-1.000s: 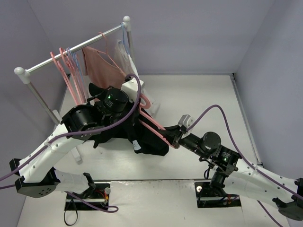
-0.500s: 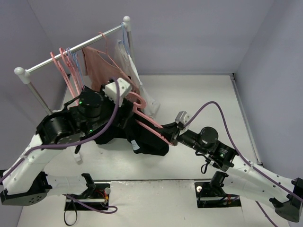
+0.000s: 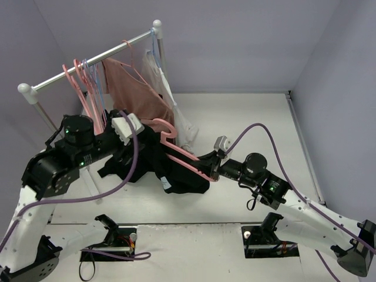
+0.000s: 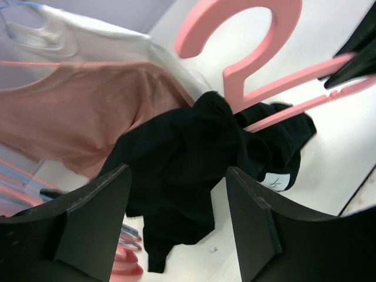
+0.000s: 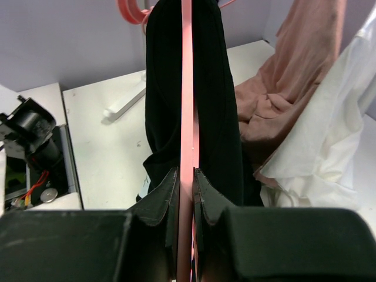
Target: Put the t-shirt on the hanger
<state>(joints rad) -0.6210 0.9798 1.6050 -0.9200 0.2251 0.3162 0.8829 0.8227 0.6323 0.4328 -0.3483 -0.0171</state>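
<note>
My right gripper (image 3: 212, 170) is shut on the end of the pink hanger (image 3: 188, 155) and holds it tilted above the table, hook (image 3: 167, 126) toward the rack. The black t-shirt (image 3: 176, 176) hangs bunched round the hanger's neck, its lower part on the table, its white label (image 3: 167, 184) showing. In the right wrist view the hanger bar (image 5: 187, 88) runs between the shut fingers (image 5: 185, 173), with black fabric (image 5: 217, 106) on both sides. My left gripper (image 3: 141, 136) is open and empty, left of the shirt. In its wrist view (image 4: 176, 176) the t-shirt (image 4: 188, 158) and hanger hook (image 4: 247, 35) lie beyond it.
A clothes rail (image 3: 88, 64) stands at the back left. It carries a dusty-pink garment (image 3: 132, 88), a white garment (image 3: 167, 88), spare pink hangers (image 3: 79, 91) and thin lilac-blue hangers (image 3: 94, 79). Both garments hang close behind the t-shirt. Walls close in the table on the left, back and right.
My left arm has swung back to the left, off the t-shirt. My right gripper has held the hanger nearly in place.
</note>
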